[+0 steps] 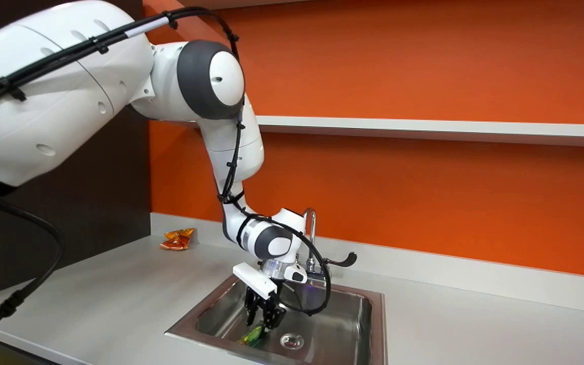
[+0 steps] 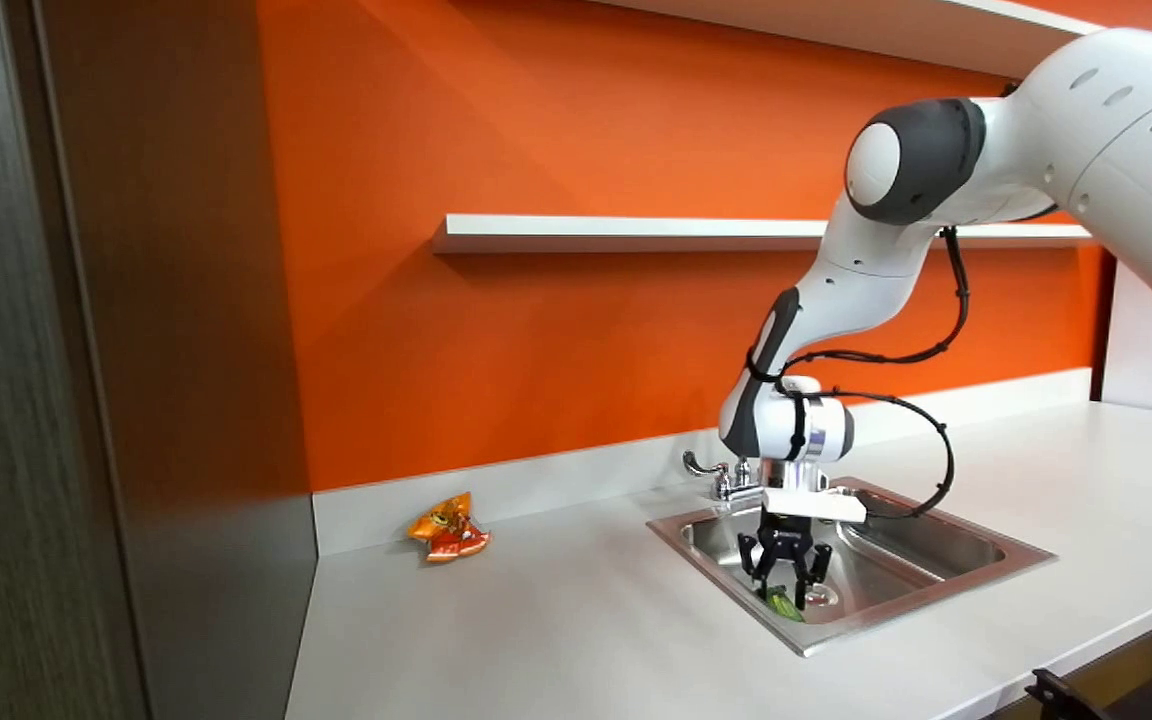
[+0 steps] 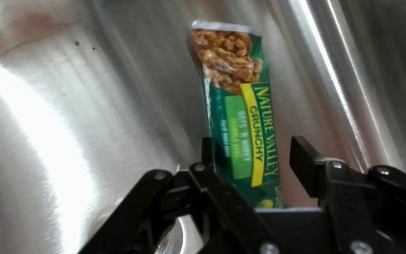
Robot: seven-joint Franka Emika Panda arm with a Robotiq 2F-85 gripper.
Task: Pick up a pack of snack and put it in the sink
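The pack of snack, a green granola bar packet with a yellow band (image 3: 240, 120), lies on the floor of the stainless-steel sink (image 3: 132, 141). In both exterior views the pack (image 1: 252, 335) (image 2: 786, 604) is inside the sink (image 1: 378, 329) (image 2: 921, 597), beside the drain (image 1: 292, 341). My gripper (image 1: 259, 324) (image 2: 782, 594) points down into the basin over the pack. In the wrist view the gripper (image 3: 251, 151) is open, its fingers on either side of the pack. The left finger is close against the pack's edge; a gap separates the right finger. The pack's lower end is hidden by the gripper.
A chrome faucet (image 1: 312, 235) (image 2: 726, 482) stands behind the sink, close to the wrist. Orange-red snack packaging (image 1: 177, 239) (image 2: 449, 530) lies on the counter by the back wall. A white shelf (image 1: 434, 126) (image 2: 626, 232) runs along the orange wall. The basin walls surround the gripper.
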